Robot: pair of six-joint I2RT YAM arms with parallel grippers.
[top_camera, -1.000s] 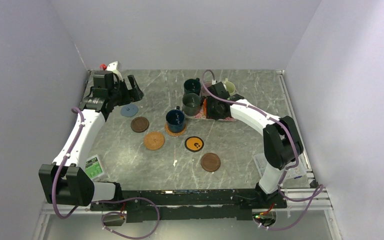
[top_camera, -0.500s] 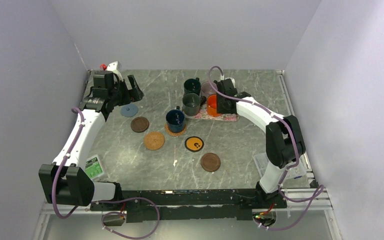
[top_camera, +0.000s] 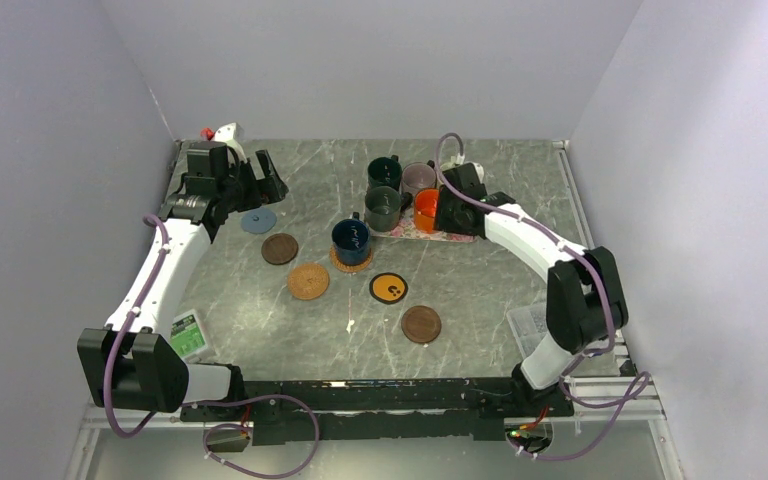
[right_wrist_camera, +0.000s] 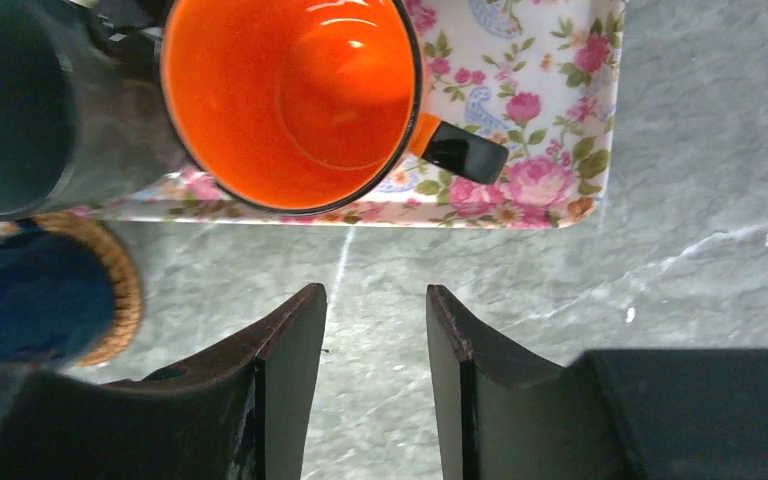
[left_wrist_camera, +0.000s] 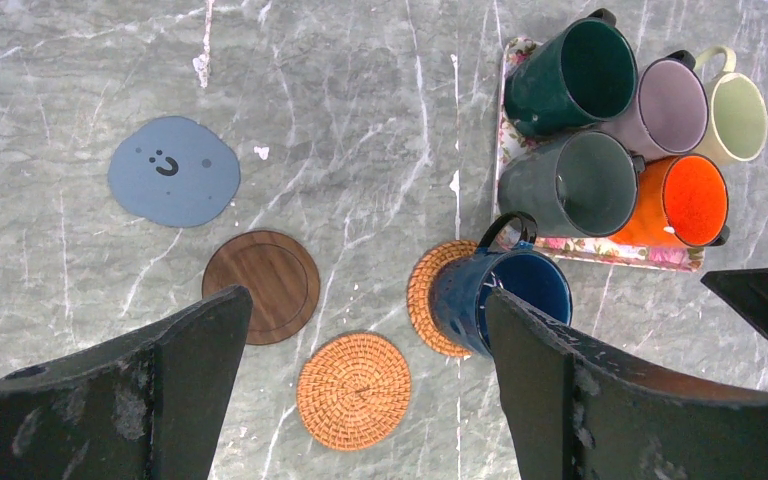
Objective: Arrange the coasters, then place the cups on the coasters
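Six coasters lie on the table: grey-blue (top_camera: 258, 221) (left_wrist_camera: 173, 171), dark brown (top_camera: 280, 249) (left_wrist_camera: 261, 286), tan woven (top_camera: 308, 281) (left_wrist_camera: 354, 376), black with yellow centre (top_camera: 388, 288), a second dark brown (top_camera: 421, 324), and a tan woven one (left_wrist_camera: 425, 290) under the navy cup (top_camera: 351, 237) (left_wrist_camera: 505, 295). The dark green (left_wrist_camera: 570, 78), mauve (left_wrist_camera: 665, 105), cream (left_wrist_camera: 735, 115), dark grey (left_wrist_camera: 572, 185) and orange (top_camera: 425, 210) (right_wrist_camera: 290, 95) cups stand together on the floral mat (right_wrist_camera: 550, 180). My left gripper (top_camera: 268, 183) (left_wrist_camera: 365, 295) hangs wide open above the table. My right gripper (top_camera: 443, 215) (right_wrist_camera: 375, 300) stands open and empty just off the mat's edge, beside the orange cup's handle (right_wrist_camera: 465, 150).
A green and white card (top_camera: 187, 335) lies near the left arm's base. A clear plastic piece (top_camera: 530, 322) sits by the right arm's base. A red and white object (top_camera: 218, 133) rests at the far left corner. Walls close in on three sides.
My right gripper has drawn back to the right off the orange cup, which now shows more, and its elbow has swung outward. The left arm has not moved.
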